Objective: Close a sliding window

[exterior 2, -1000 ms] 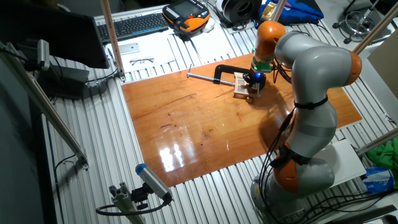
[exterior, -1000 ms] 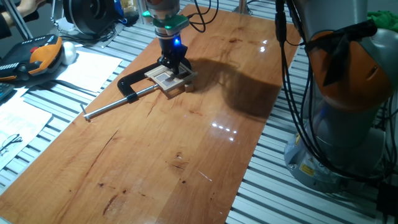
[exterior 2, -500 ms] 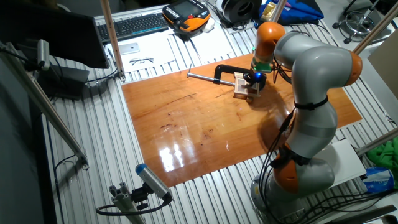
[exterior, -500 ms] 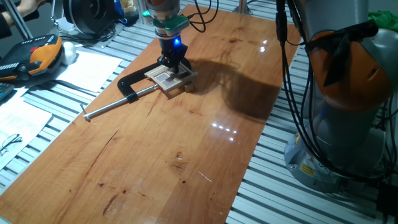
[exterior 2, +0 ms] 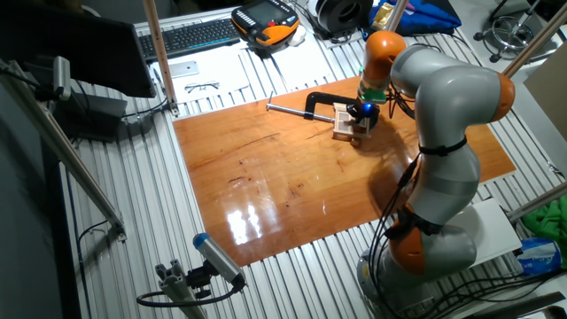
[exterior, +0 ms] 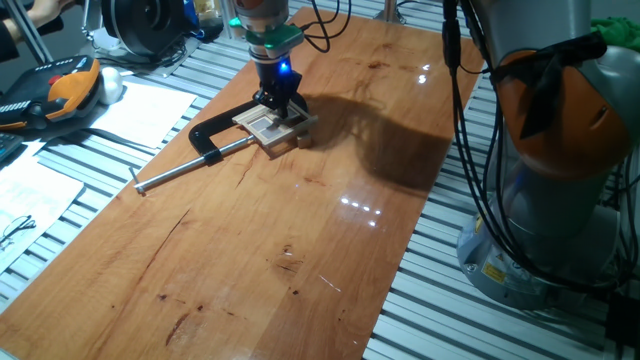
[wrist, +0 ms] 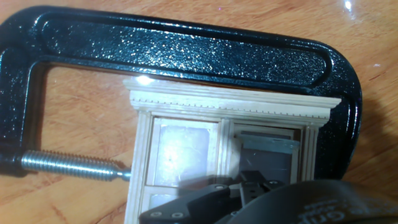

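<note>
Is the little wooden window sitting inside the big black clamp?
Yes. In the hand view the sliding window lies inside the black C-clamp, whose screw rod presses against the frame's side.

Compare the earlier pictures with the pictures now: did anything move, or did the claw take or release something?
Nothing visibly changed. The claw sits low over the window exactly as before, and the window is held in the clamp at the same spot on the table. No grip or release can be seen.
</note>
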`<state>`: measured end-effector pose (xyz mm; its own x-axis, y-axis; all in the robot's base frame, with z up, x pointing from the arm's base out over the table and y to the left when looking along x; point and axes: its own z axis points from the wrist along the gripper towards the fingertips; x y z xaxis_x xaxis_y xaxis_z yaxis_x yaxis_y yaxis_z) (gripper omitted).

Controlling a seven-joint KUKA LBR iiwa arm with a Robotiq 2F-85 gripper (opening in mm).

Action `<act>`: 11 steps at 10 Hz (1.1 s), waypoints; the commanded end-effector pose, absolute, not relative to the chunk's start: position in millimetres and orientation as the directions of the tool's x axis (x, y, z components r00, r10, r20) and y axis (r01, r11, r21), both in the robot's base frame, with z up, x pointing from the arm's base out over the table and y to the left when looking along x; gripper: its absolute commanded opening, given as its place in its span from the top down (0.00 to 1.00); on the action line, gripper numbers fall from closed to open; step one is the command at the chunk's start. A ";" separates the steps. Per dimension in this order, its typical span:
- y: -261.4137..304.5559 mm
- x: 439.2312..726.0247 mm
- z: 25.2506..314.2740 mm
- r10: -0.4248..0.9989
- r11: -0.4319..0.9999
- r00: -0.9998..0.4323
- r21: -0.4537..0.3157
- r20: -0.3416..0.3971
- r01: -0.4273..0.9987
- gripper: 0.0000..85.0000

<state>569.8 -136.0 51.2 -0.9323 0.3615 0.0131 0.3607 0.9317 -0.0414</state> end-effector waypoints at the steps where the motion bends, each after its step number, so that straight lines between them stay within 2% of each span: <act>1: -135.7 569.8 50.8 0.361 0.932 -0.932 -0.040 0.014 0.361 1.00; 11: -132.7 567.0 49.2 0.366 0.931 -0.931 -0.028 0.020 0.365 1.00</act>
